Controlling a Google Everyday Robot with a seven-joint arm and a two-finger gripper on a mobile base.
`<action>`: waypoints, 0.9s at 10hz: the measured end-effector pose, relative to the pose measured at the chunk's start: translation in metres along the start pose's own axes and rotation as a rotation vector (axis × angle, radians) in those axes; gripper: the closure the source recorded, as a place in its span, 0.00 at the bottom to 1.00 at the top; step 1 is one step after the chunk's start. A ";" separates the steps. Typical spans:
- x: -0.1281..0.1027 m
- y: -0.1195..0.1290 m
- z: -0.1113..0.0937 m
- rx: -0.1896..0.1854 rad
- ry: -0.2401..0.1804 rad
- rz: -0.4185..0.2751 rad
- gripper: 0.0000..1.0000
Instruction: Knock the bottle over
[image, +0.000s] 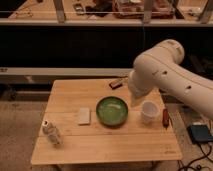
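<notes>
The bottle (51, 132) is small, clear-whitish with a white cap, and stands upright near the table's front left corner. My arm (167, 70) is a big white body over the right part of the table. Its lower end, where my gripper (135, 100) is, hangs between the green bowl (112, 111) and the white cup (149, 111), far to the right of the bottle. The gripper's tip shows below the arm's bulk.
A flat pale block (83, 115) lies left of the bowl. A small dark object (116, 83) lies near the wooden table's (100, 147) back edge, and a brown bar (165, 117) lies at its right edge. A blue item (200, 134) lies on the floor at right.
</notes>
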 end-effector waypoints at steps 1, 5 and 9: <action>-0.047 -0.003 -0.008 0.006 -0.049 -0.068 0.35; -0.197 0.007 -0.017 0.014 -0.230 -0.276 0.35; -0.204 0.008 -0.017 0.015 -0.239 -0.283 0.35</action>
